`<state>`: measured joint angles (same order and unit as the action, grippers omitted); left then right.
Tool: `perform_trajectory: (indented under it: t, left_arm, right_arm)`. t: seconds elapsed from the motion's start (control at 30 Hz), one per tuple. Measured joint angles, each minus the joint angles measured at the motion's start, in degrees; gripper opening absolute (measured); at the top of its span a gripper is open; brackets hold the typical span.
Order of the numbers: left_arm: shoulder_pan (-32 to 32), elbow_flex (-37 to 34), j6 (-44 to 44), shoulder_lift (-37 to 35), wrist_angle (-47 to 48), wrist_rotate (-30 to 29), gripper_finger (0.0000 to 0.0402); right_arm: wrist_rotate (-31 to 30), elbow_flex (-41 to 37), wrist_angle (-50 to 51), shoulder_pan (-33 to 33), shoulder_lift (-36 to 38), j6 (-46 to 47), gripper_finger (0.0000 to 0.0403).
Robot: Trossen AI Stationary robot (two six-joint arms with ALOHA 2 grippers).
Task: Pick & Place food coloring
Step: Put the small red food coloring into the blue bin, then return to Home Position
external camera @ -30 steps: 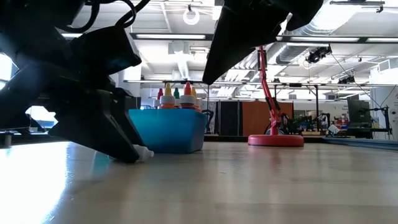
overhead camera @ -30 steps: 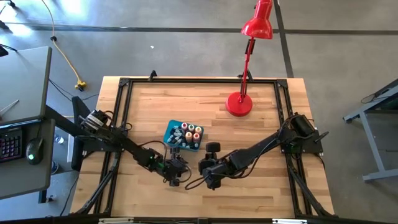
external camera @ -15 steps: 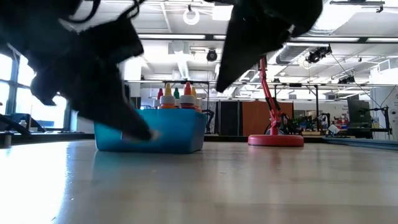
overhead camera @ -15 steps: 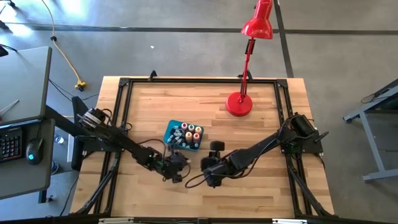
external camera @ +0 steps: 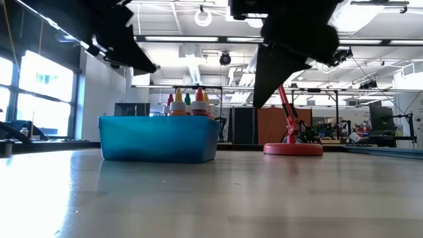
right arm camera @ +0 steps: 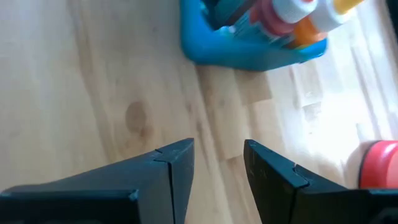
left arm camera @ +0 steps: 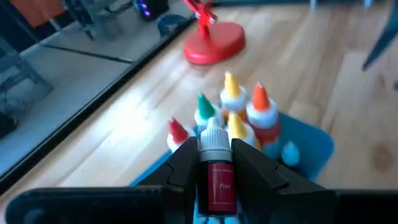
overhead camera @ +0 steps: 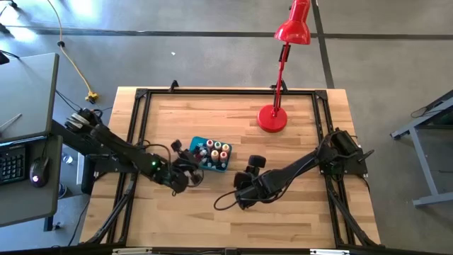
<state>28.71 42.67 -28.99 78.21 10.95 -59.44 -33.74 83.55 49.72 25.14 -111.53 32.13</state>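
The left gripper [left arm camera: 216, 163] holds a pink food coloring bottle [left arm camera: 216, 180] between its jaws, long axis along the fingers, white cap pointing toward the teal tub [overhead camera: 195, 151] of upright bottles [left arm camera: 235, 114]. The right gripper [right arm camera: 217, 163] hovers nearby above the surface [overhead camera: 290, 212], jaws narrowly apart, holding nothing.

Four cameras, one shared blue tub

The high view looks straight down on the whole table [overhead camera: 297, 212]; the low view sits at tabletop level, facing the tub [external camera: 158, 139] and red lamp [external camera: 293, 149]. Both wrist views look closely past their own fingers at that tub [left arm camera: 311, 149] [right arm camera: 236, 53].
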Motion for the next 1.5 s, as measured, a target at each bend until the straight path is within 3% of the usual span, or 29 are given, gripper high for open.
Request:
perform_trajectory:
  t: [0.1,0.3,0.6,0.93,1.1,1.17,1.27,1.37,1.5]
  left_arm:
    - [-2.11,0.07,-1.32,-0.06,1.73,1.07,0.0082]
    - [-9.40,0.07,-1.66,2.47,1.78,15.66,0.0084]
    - [-16.53,0.07,-3.44,7.12,2.87,24.57,0.0124]
    - [-16.33,1.58,-3.00,4.92,5.12,26.09,0.0166]
    - [-15.83,11.44,-4.55,-1.08,24.96,28.10,0.0154]
    - [-14.65,16.05,-4.75,-3.57,34.39,28.35,0.0149]
    - [-11.59,21.00,-5.86,-7.61,45.37,26.67,0.0146]
    - [-5.80,20.45,-8.30,-13.29,48.73,22.39,0.0145]
    - [5.47,10.87,-13.11,-22.72,45.88,12.00,0.0145]
  right_arm:
    - [-0.76,0.00,-0.79,-0.21,0.00,-0.05,0.0133]
    - [-0.37,0.00,-4.79,-0.43,0.00,-1.04,0.0133]
    - [0.65,0.00,-7.73,-0.37,0.00,-2.57,0.0133]
    - [2.68,0.00,-7.29,-0.36,0.11,-5.95,0.0133]
    - [9.32,-0.04,-4.34,-0.32,4.43,-6.72,0.0133]
    - [6.10,-0.04,-0.77,0.41,7.95,-8.37,0.0134]
    - [-5.03,-0.17,7.24,1.67,14.28,-6.69,0.0133]
    - [-7.05,-6.15,6.26,2.17,22.39,-2.10,0.0133]
    - [-5.71,-23.73,-9.59,4.03,34.51,-1.94,0.0133]
